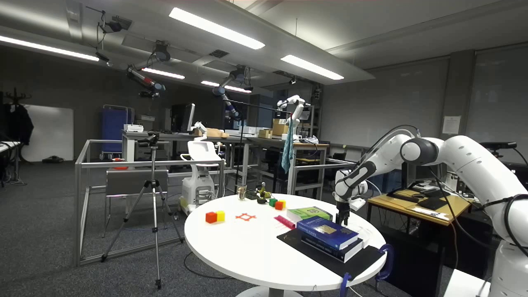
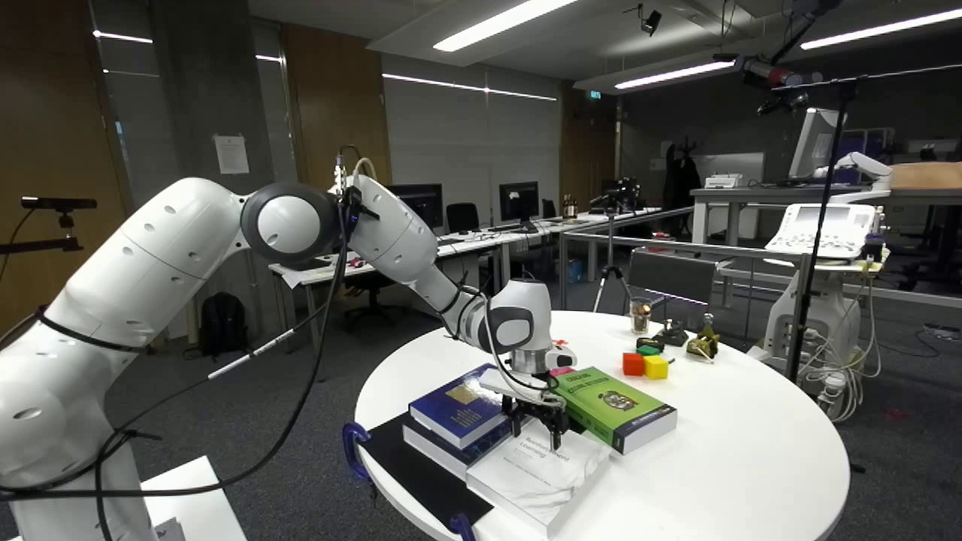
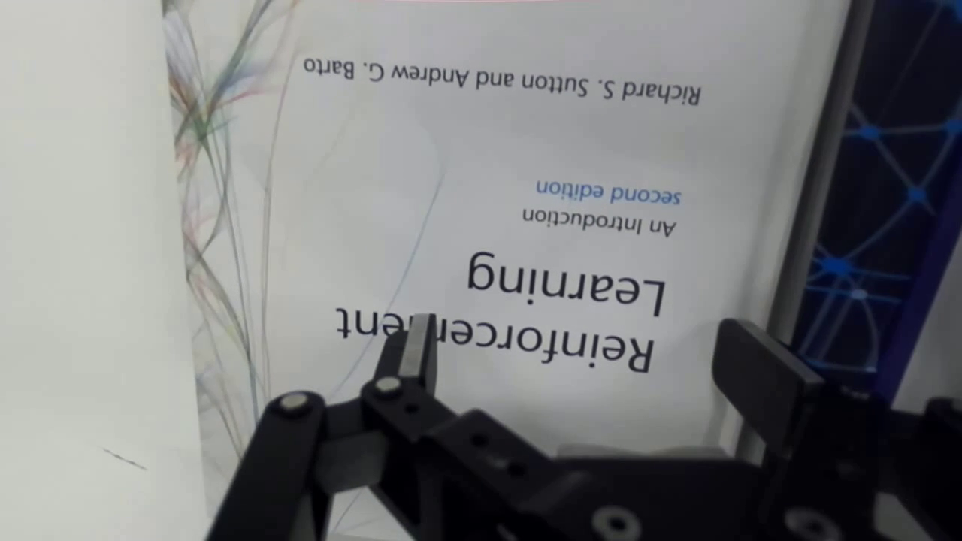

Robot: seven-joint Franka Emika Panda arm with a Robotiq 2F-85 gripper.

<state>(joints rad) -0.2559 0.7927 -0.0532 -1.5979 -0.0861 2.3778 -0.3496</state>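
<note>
White book (image 2: 526, 473) lies on the desk (image 2: 714, 466), just beside the stacked blue books (image 2: 451, 409). Over its cover the pincer (image 2: 536, 437) stands wide, gripping nothing. Pressing straight down could dent the cover, since the gap looks narrower than the book; drifting sideways might shove the blue books.

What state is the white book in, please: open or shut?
Shut: the white book forms one closed block in an exterior view, and the wrist view shows its titled front cover face up.
</note>
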